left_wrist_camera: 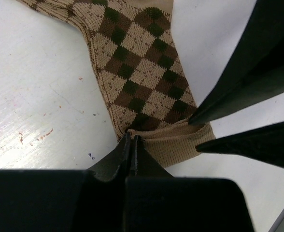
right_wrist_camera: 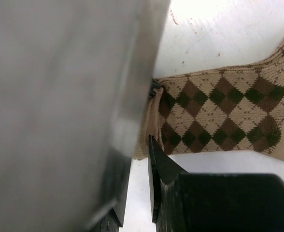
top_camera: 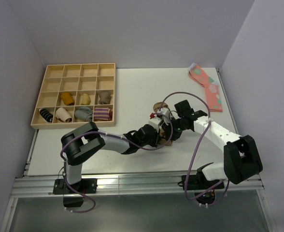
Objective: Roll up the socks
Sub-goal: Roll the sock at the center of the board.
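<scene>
The tan-brown argyle sock [left_wrist_camera: 137, 72] lies flat on the white table, its plain tan cuff nearest the left wrist camera. My left gripper [left_wrist_camera: 132, 139] is shut, its tips pinching the cuff's left corner. My right gripper [left_wrist_camera: 196, 133] is open, one finger above and one below the cuff's right corner. In the right wrist view the sock [right_wrist_camera: 219, 116] shows with one dark finger [right_wrist_camera: 156, 154] at the cuff; a grey blur hides the other. In the top view both grippers, left [top_camera: 157, 131] and right [top_camera: 168, 133], meet mid-table and cover most of the sock [top_camera: 158, 105].
A wooden compartment tray [top_camera: 73, 125] stands at the back left, with several rolled socks in it, among them a purple-striped one [top_camera: 102, 114]. Pink socks with teal spots [top_camera: 207, 87] lie at the back right. Walls close in on three sides.
</scene>
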Robot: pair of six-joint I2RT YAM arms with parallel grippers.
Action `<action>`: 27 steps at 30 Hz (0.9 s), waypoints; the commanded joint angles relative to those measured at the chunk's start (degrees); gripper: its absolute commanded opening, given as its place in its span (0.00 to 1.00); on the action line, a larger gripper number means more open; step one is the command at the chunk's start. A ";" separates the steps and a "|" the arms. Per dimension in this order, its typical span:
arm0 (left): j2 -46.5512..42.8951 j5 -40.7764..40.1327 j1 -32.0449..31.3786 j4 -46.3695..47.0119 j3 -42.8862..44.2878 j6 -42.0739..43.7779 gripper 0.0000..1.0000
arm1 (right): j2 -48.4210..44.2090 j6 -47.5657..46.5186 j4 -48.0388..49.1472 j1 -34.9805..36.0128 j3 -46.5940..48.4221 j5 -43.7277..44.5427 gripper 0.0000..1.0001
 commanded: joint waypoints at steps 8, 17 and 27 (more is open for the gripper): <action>2.89 1.81 0.63 -5.56 1.71 -0.23 0.00 | 1.25 -1.51 1.98 2.87 -2.12 4.37 0.27; 2.89 1.72 0.98 -5.56 1.71 -0.58 0.00 | 0.56 -0.99 1.27 2.18 -0.10 5.78 0.26; 2.37 1.46 0.89 -6.61 1.97 0.04 0.00 | 5.55 5.85 -1.45 -10.92 6.75 3.05 0.25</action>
